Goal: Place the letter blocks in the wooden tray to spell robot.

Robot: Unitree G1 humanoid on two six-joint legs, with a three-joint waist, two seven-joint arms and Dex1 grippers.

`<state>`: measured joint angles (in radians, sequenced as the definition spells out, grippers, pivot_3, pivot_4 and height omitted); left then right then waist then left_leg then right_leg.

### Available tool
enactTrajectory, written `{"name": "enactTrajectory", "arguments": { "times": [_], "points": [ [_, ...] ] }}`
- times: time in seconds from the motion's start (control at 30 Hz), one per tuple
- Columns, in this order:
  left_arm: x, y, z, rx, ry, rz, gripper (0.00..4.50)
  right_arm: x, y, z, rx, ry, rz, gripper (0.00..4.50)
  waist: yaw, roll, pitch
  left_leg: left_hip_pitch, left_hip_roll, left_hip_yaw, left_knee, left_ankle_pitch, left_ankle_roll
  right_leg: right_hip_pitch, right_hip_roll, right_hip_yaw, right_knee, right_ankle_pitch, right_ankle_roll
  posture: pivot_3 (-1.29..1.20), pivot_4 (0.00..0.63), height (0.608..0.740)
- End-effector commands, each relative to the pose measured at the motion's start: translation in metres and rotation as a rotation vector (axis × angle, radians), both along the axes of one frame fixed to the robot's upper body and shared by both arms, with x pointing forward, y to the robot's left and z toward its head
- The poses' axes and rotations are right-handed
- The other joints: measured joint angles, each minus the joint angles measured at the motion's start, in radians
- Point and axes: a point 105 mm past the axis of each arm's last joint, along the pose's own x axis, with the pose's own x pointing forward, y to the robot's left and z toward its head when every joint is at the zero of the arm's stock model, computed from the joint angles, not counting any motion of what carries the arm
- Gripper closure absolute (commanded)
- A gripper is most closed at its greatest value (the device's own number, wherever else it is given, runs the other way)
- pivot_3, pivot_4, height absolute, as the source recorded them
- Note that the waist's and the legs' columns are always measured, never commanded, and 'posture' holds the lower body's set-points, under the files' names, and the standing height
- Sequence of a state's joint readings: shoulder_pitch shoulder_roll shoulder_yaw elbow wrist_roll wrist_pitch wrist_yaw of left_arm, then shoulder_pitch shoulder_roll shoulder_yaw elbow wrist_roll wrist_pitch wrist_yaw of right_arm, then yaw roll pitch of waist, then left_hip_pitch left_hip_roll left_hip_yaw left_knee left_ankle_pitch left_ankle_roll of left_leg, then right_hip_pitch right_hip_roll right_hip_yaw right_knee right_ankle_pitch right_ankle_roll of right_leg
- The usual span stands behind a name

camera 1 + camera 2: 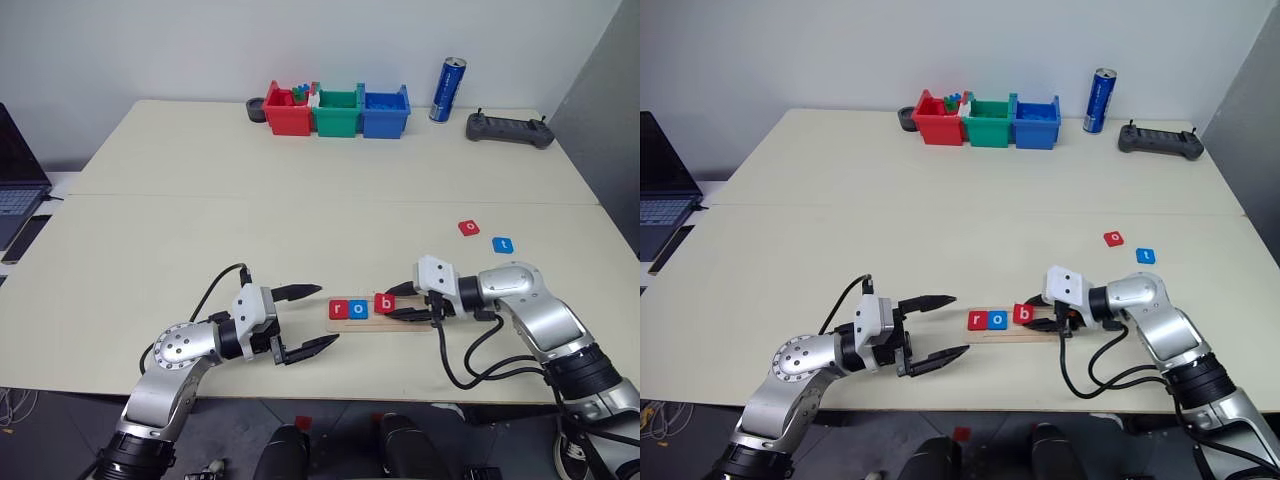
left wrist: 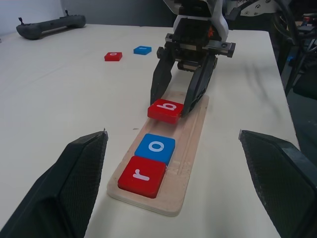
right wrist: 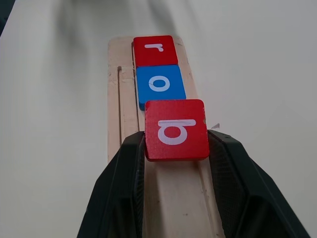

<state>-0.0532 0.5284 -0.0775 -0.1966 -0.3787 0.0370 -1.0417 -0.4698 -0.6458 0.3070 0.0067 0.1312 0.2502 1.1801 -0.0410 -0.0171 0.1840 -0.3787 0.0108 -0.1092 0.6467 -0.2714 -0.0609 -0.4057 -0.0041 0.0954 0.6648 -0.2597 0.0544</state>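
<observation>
Letter blocks, inspected: a red square tile marked "r" and a blue square tile marked "o" lie side by side, touching, at one end of the long pale wooden tray, which sits near the front edge of the cream tabletop. My right jaws pinch a red square tile marked "b" by two opposite edges, tilted, just beside the blue "o" over the tray's groove. My left jaws are spread wide, level, pointing at the tray's "r" end and clear of it. A second red "o" tile and a blue "t" tile lie loose on the tabletop, well apart from the tray.
</observation>
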Motion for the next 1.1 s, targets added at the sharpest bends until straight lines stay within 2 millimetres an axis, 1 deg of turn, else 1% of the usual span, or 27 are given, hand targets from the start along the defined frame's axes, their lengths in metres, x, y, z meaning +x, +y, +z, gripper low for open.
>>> {"name": "enactTrajectory", "arguments": {
  "times": [0.03, 0.3, 0.47, 0.8, 1.1],
  "points": [
    [-0.0042, -0.0039, 0.0104, -0.006, -0.037, -0.033, 0.00, -0.0001, 0.0056, 0.0084, 0.000, -0.037, 0.039, 3.04, 0.000, 0.000, 0.000, 0.000, 0.000, 0.000, 0.000, 0.000, 0.000, 0.000, 0.000, 0.000, 0.000, 0.000, 0.000, 0.00, 0.150, 0.740],
    [-0.0055, -0.0051, 0.0114, -0.006, -0.035, -0.043, 0.00, -0.0013, 0.0098, 0.0040, -0.006, -0.029, 0.050, 3.04, 0.000, 0.000, 0.000, 0.000, 0.000, 0.000, 0.000, 0.000, 0.000, 0.000, 0.000, 0.000, 0.000, 0.000, 0.000, 0.00, 0.150, 0.740],
    [-0.0045, -0.0050, 0.0115, -0.007, -0.038, -0.039, 0.00, 0.0009, 0.0089, 0.0016, -0.013, -0.024, 0.040, 3.04, 0.000, 0.000, 0.000, 0.000, 0.000, 0.000, 0.000, 0.000, 0.000, 0.000, 0.000, 0.000, 0.000, 0.000, 0.000, 0.00, 0.150, 0.740],
    [-0.0038, -0.0041, 0.0105, -0.008, -0.036, -0.035, 0.00, 0.0059, 0.0085, 0.0063, -0.011, -0.030, 0.038, 3.04, 0.000, 0.000, 0.000, 0.000, 0.000, 0.000, 0.000, 0.000, 0.000, 0.000, 0.000, 0.000, 0.000, 0.000, 0.000, 0.00, 0.150, 0.740],
    [-0.0022, -0.0024, 0.0088, -0.003, -0.037, -0.030, 0.00, 0.0027, 0.0087, 0.0060, -0.019, -0.019, 0.056, 3.04, 0.000, 0.000, 0.000, 0.000, 0.000, 0.000, 0.000, 0.000, 0.000, 0.000, 0.000, 0.000, 0.000, 0.000, 0.000, 0.00, 0.150, 0.740]
  ]
}}
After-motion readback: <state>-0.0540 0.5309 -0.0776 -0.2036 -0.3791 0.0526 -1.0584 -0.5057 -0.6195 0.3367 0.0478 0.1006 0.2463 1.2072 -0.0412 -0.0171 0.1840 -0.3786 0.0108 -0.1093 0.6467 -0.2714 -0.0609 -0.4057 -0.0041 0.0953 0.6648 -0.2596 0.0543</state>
